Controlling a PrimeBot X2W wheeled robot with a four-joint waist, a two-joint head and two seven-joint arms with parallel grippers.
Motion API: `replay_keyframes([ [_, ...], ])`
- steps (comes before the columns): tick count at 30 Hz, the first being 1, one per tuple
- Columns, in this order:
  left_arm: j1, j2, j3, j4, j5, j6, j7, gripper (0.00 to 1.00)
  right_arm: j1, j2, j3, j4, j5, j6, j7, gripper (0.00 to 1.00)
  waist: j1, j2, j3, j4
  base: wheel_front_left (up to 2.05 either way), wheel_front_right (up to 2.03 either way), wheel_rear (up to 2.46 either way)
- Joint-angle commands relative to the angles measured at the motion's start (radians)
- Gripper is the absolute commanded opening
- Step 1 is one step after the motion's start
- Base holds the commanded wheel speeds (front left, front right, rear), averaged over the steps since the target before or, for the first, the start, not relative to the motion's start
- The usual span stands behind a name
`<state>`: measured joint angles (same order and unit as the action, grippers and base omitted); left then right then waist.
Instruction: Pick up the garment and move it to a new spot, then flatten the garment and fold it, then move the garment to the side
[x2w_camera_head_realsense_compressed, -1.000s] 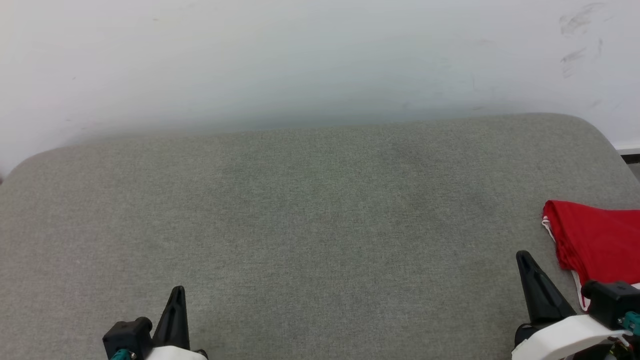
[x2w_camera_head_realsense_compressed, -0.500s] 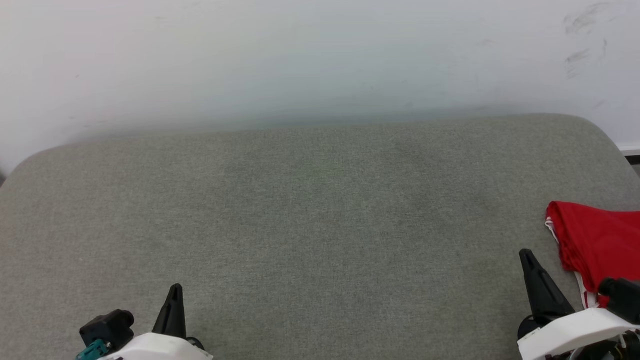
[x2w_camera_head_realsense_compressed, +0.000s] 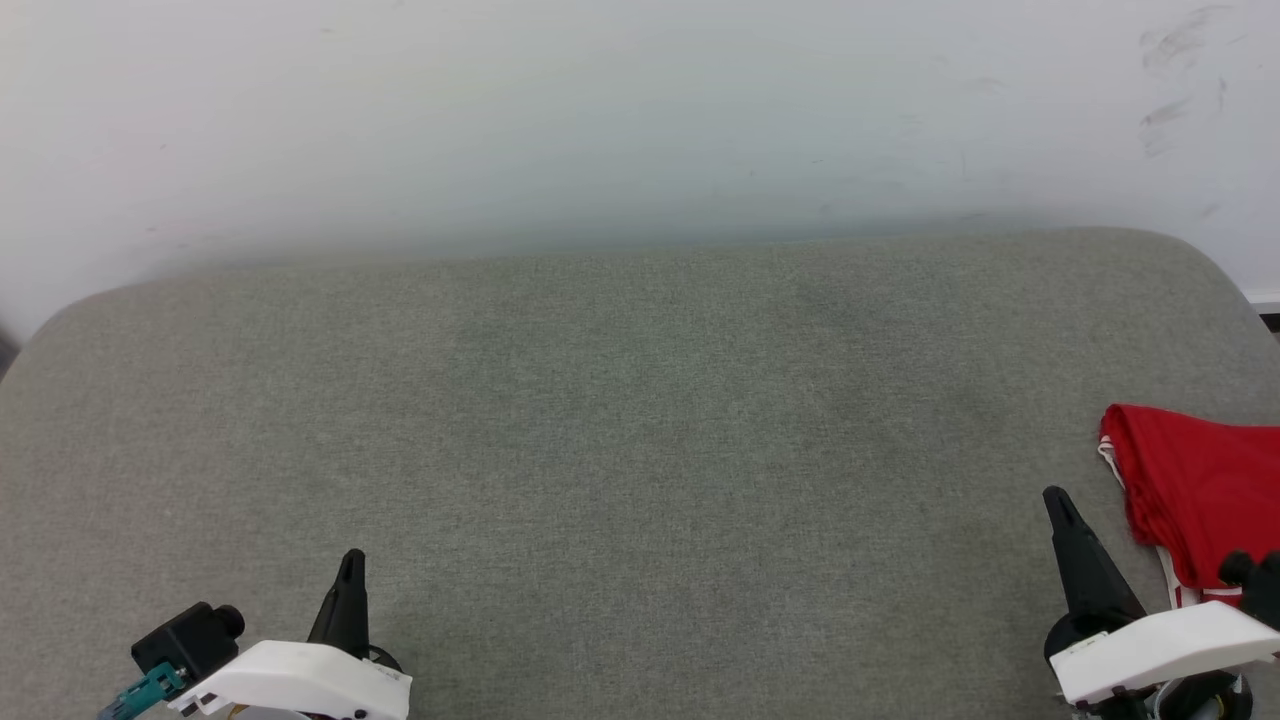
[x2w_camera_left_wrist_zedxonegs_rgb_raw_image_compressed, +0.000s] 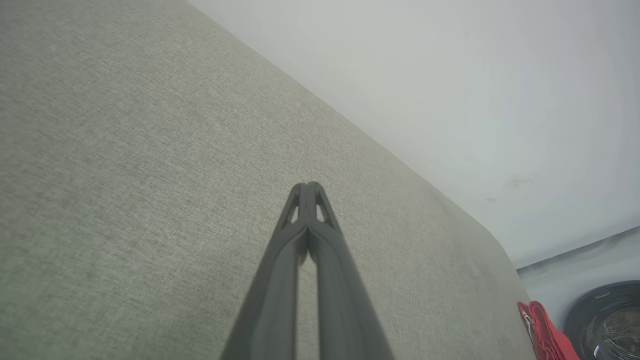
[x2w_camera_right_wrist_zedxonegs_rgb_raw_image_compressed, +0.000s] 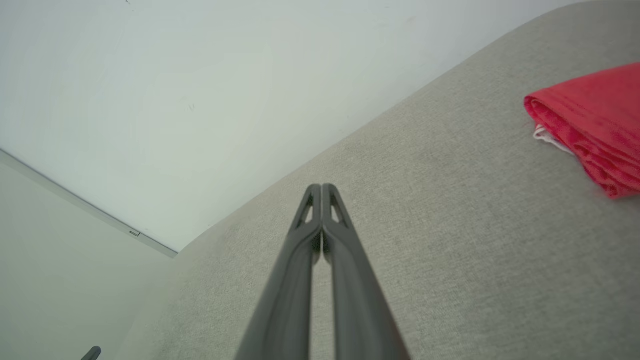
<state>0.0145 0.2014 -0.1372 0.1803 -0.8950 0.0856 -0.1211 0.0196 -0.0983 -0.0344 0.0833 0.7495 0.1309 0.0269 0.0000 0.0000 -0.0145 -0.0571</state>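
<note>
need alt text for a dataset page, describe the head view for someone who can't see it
A red garment with white trim lies folded at the right edge of a grey fabric surface below a white wall. The left gripper and right gripper sit shut near the bottom corners, holding nothing.

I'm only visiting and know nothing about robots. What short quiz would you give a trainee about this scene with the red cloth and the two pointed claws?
1. True or false: the red garment lies at the right side of the grey padded surface.
2. Choose one. The left gripper and the right gripper are: A) both wide open; B) both shut, holding nothing; C) both shut on cloth.
3. Short answer: which gripper is nearer the red garment?

Key: 1 true; 2 B; 3 the right gripper.
</note>
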Motion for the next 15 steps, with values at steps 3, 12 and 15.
replay_keyframes([
  [3, -0.029, -0.007, 0.021, -0.006, -0.052, -0.019, 0.014, 0.00, -0.034, 0.002, -0.008, 0.001, 0.063, 0.000, 0.004, 0.00, 0.0000, 0.0000, 0.001, 0.002, 0.00, 0.00, 0.00],
  [12, -0.042, -0.025, 0.050, 0.003, -0.152, -0.048, 0.043, 0.00, -0.048, 0.008, -0.017, 0.024, 0.180, 0.000, 0.015, 0.00, 0.0000, 0.0000, 0.002, 0.008, 0.00, 0.00, 0.00],
  [15, -0.048, -0.030, 0.060, 0.006, -0.183, -0.057, 0.052, 0.00, -0.054, 0.010, -0.020, 0.031, 0.216, 0.000, 0.018, 0.00, 0.0000, 0.0000, 0.003, 0.010, 0.00, 0.00, 0.00],
])
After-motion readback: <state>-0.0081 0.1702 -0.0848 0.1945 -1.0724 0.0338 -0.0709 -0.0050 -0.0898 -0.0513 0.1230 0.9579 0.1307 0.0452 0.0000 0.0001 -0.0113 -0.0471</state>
